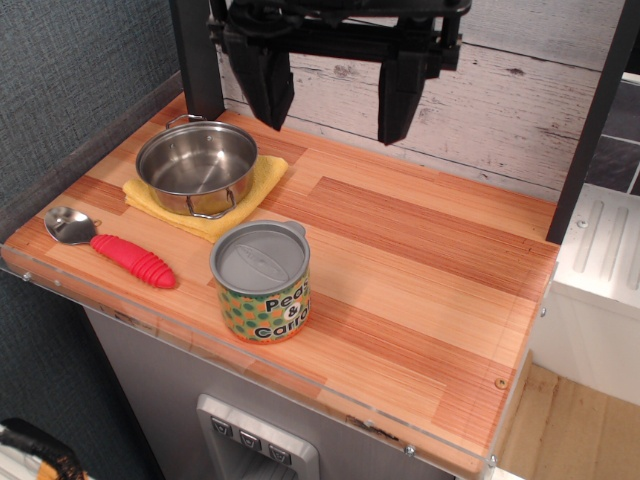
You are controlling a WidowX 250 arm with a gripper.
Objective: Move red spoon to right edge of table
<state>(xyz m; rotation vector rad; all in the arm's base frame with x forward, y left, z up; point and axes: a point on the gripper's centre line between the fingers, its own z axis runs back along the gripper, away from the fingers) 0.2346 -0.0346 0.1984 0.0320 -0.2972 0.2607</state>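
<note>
A: Where is the red spoon (110, 245) now?

B: It lies in the lower left of the frame, flat on the tabletop (420, 260), near the front edge with the clear plastic rim. The shiny metal bowl points to the left, and the thick red handle points to the right and a little down.

A: And the gripper (335, 95)?

B: It hangs high at the top centre of the frame, well apart from the spoon. The two black fingers stand wide from each other and nothing is between them, so it holds nothing yet.

A: How should the pick be done well?

B: I think the handle is the better place to take. It is thick and ribbed, so the fingers should not slip there, while the bowl is smooth, thin and low. The fingers should close across the handle, not along it.

A: What stands in the way, going to the right?

B: Behind the spoon is a steel pot (197, 166) with small handles, sitting on a soft yellow cloth (255, 195). Just right of the handle tip is a round can (262, 282) with a grey lid and dotted label. The can is close, so I judge the descent must be careful, and the spoon must be lifted over it.

A: And the goal?

B: The right part of the plank surface is free, and the wood looks smooth.
</note>
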